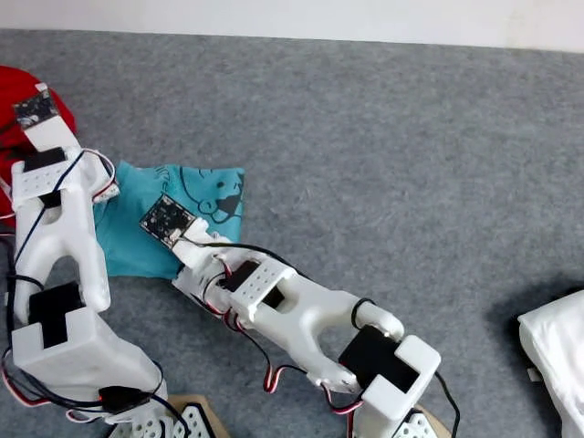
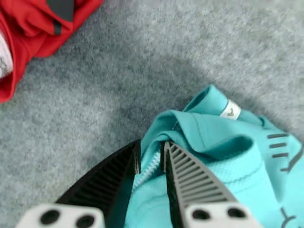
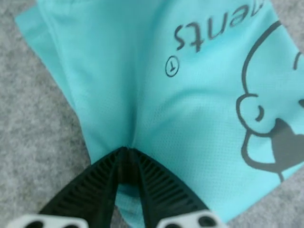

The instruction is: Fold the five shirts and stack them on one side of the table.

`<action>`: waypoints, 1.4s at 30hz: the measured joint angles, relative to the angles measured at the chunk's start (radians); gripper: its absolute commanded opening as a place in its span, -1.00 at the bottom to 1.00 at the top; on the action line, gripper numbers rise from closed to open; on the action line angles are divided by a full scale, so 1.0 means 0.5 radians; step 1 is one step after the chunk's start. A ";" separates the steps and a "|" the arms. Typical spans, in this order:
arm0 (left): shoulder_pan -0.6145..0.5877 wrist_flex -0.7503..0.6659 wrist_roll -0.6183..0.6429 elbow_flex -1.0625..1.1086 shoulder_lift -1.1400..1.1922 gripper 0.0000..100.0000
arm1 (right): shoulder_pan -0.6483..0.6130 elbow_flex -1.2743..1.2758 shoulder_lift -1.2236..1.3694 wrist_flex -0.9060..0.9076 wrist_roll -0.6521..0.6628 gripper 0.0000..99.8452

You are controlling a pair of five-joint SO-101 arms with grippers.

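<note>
At the left of the high view, a teal shirt point(image 1: 214, 196) with a dark cartoon print lies mostly folded on the grey carpeted table point(image 1: 411, 137), and both white arms bend over it. The left gripper point(image 2: 152, 154) is almost closed. Its ribbed black fingers pinch a fold of teal cloth near the collar, where a small label shows. The right gripper point(image 3: 127, 153) is clamped tight on another edge of the same shirt, and the fabric puckers into the pinch. Gripping two separate points probably lets the arms spread or fold the cloth together, each taking one edge. A red shirt point(image 1: 11, 91) sits bunched at the far left edge of the high view, just beyond the left arm, apparently not yet folded. A white garment point(image 1: 558, 351) lies at the lower right edge, well apart from the others; whether it is folded cannot be told. The task looks to be at an early stage.
</note>
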 measured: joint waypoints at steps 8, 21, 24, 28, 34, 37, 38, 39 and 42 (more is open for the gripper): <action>0.000 0.000 0.000 -0.153 0.000 -0.78 | -0.003 0.000 0.000 0.043 0.000 -0.99; -0.172 0.114 0.000 -0.282 0.000 -0.78 | -0.003 -0.003 0.000 0.043 0.000 -0.99; -0.196 0.175 0.000 -0.359 0.000 -0.78 | -0.003 -0.003 0.000 0.043 0.000 -0.99; -0.212 0.181 0.000 -0.430 0.000 -0.78 | -0.003 -0.003 0.000 0.043 0.000 -0.99; -0.193 0.181 0.000 -0.531 0.003 -0.78 | -0.015 0.000 0.003 0.055 0.000 -0.99; -0.123 0.270 0.003 -0.552 0.000 -0.78 | -0.015 0.003 0.021 0.058 0.003 -0.99; -0.083 0.325 0.003 -0.555 0.000 -0.78 | -0.015 0.003 0.021 0.058 0.006 -0.99; -0.037 0.384 0.003 -0.555 0.000 -0.78 | -0.015 0.003 0.021 0.058 0.012 -0.99; 0.077 0.543 0.000 -0.555 0.000 -0.78 | -0.015 0.003 0.021 0.058 0.012 -0.99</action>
